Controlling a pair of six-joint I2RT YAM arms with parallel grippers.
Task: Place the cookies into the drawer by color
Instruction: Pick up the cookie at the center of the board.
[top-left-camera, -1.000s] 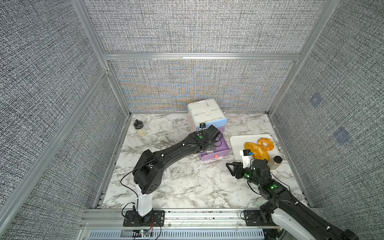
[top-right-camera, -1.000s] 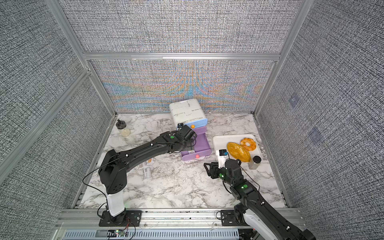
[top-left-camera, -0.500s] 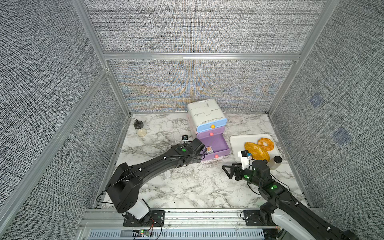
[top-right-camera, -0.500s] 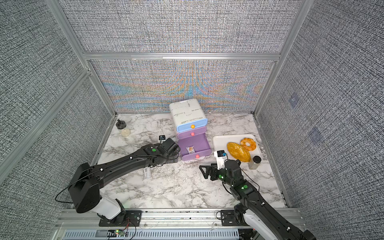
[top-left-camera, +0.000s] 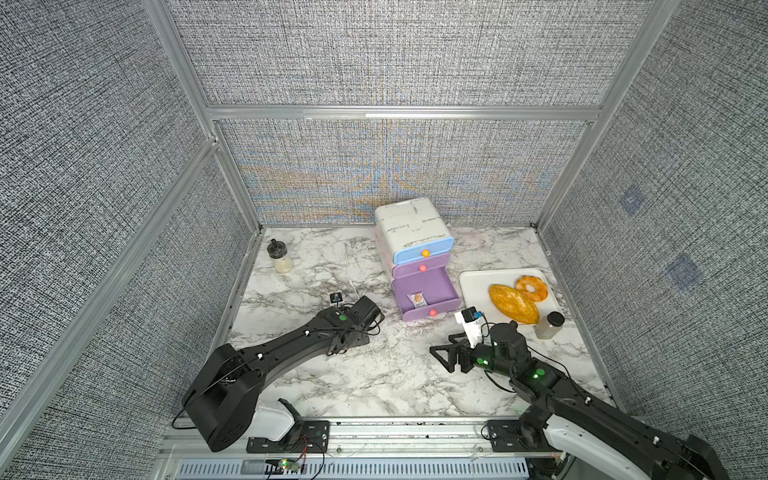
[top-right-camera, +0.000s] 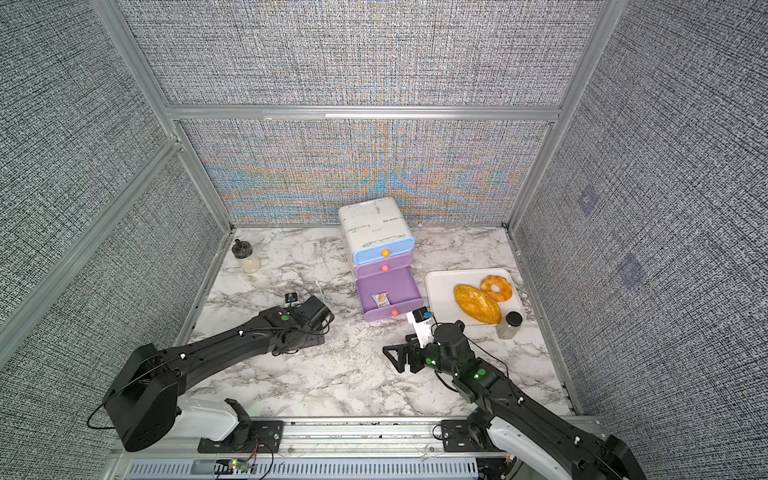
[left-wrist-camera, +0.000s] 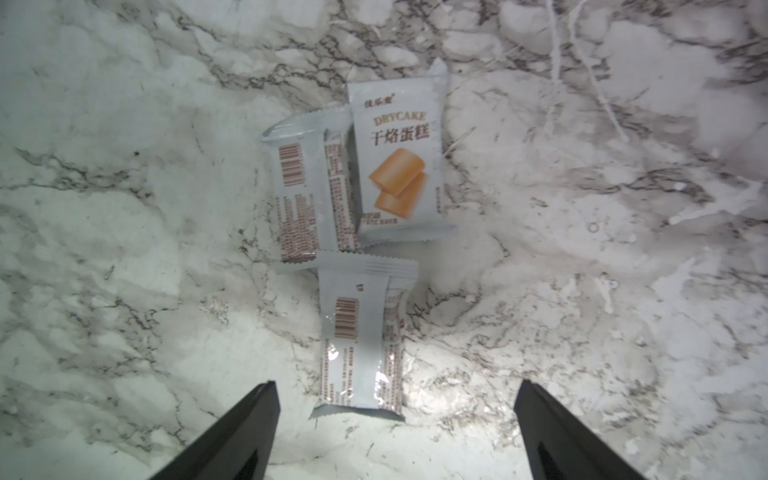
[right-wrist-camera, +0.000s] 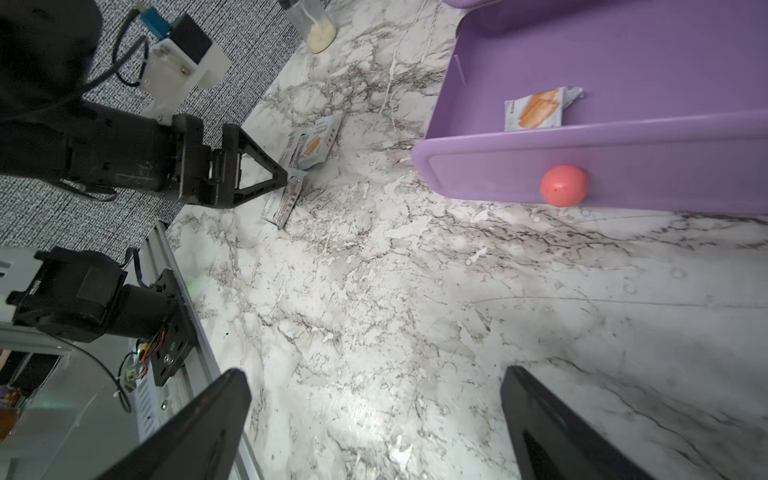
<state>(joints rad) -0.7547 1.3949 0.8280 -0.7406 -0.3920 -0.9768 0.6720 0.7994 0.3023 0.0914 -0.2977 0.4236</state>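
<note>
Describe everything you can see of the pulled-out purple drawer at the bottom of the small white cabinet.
The pulled-out purple plastic drawer is the lowest of three in the small white plastic cabinet. It is a shallow, smooth, glossy tray with rounded corners and a round pink-red knob centred on its front. It is drawn far forward and stands open and roughly level. One white wrapped cookie packet with an orange picture lies flat inside, near the front wall. The rest of its floor is bare.
</note>
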